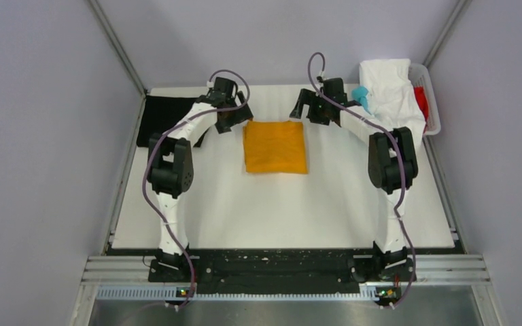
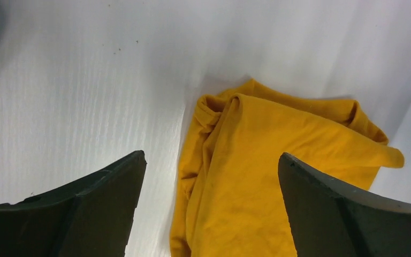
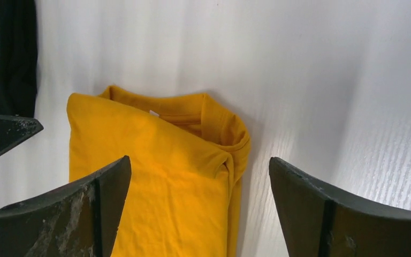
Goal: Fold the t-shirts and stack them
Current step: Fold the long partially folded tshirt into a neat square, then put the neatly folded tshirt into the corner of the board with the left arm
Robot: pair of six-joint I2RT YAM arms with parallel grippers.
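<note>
The left gripper (image 2: 211,160) is open: its two dark fingers (image 2: 85,214) stand wide apart and hold nothing. Under the gap between them, more on the side of the right finger, lies the mustard-orange t-shirt (image 2: 257,176). It is folded, and its collar end with some loose folds points away from the gripper. The left finger is over bare white table (image 2: 75,96).

The right gripper (image 3: 199,163) is open too, its fingers (image 3: 59,214) spread wide with nothing between them. The same orange shirt lies below it, mostly under the left finger and the gap, with the folded collar just ahead of the gripper. Under the right finger there is only the table. At the left edge of the right wrist view, one dark fingertip of the left gripper shows.

From above, the two grippers hang over the far edge of the orange shirt, the left one at its far left corner and the right one at its far right corner, so the shirt lies between them and a little nearer to the arm bases. It is a neat rectangle, flat on the table.

To the left of the left gripper, near the far left corner of the table, lies the black t-shirt (image 1: 160,121). To the right of the right gripper stands a white basket (image 1: 437,102), with the white t-shirt (image 1: 389,92) heaped over it, a bit of the teal t-shirt (image 1: 360,95) on the gripper's side and the red t-shirt (image 1: 421,102) on the far side of it
</note>
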